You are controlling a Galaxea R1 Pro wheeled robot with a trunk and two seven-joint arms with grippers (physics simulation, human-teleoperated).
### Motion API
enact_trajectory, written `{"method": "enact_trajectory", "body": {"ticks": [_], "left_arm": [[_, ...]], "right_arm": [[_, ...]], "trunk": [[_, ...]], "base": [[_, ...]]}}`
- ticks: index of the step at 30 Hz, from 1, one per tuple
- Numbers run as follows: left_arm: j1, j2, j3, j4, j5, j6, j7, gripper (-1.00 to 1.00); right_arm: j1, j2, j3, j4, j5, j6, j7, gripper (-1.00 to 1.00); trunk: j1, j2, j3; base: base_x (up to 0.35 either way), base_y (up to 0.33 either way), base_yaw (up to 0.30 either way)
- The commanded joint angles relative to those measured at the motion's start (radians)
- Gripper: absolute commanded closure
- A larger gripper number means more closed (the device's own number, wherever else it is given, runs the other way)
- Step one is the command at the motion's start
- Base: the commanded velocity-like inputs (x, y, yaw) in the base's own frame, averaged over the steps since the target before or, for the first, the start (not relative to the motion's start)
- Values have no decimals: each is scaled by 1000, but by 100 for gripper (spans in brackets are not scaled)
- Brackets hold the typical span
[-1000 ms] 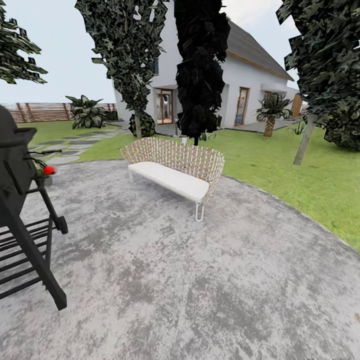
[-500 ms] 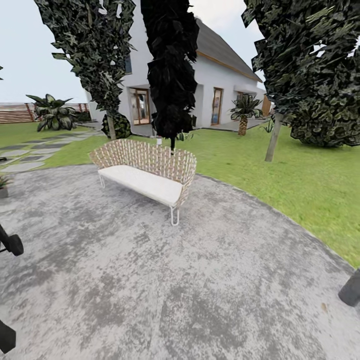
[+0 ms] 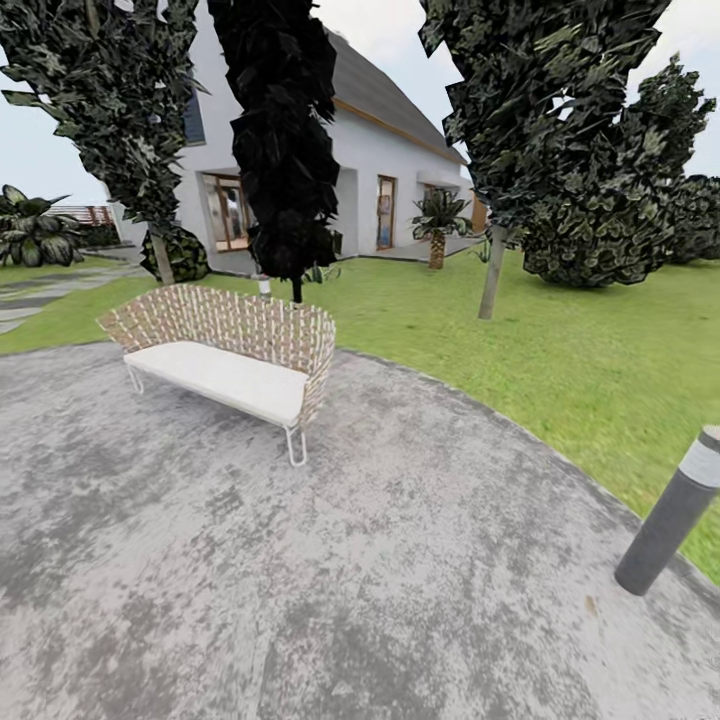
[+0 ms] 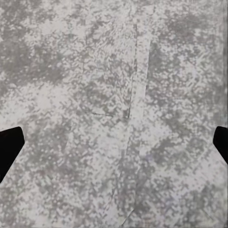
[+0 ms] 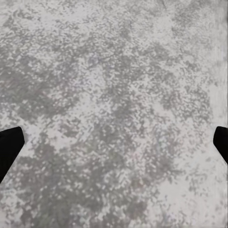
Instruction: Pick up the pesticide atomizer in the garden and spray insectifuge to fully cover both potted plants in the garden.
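Head view: wicker bench at ten o'clock on the patio, bollard lamp at four; both pincers (left, right) spread wide.

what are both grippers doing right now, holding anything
Left gripper: open, holding nothing, grey paving beneath it.
Right gripper: open, holding nothing, over the same paving.

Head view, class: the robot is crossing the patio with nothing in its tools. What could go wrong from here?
1. The grey bollard lamp stands at the patio's edge on the robot's right; a turn that way might clip it.
2. The wicker bench sits ahead to the left, so driving straight on may hit its legs.
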Motion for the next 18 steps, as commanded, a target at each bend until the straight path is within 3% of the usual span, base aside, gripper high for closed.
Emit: {"method": "enact_trajectory", "body": {"ticks": [1, 9, 18], "left_arm": [[0, 1, 1, 1, -1, -3, 1, -100], [0, 1, 1, 1, -1, -3, 0, -100], [0, 0, 1, 2, -2, -3, 0, -100]], "right_arm": [[-1, 0, 0, 1, 0, -3, 0, -100], [-1, 0, -3, 1, 0, -2, 1, -100], [-1, 0, 0, 3, 5, -3, 9, -100]], "trunk": [[0, 0, -1], [0, 0, -1], [0, 0, -1]], "base": [[293, -171, -265], [314, -127, -225], [327, -82, -19]]}}
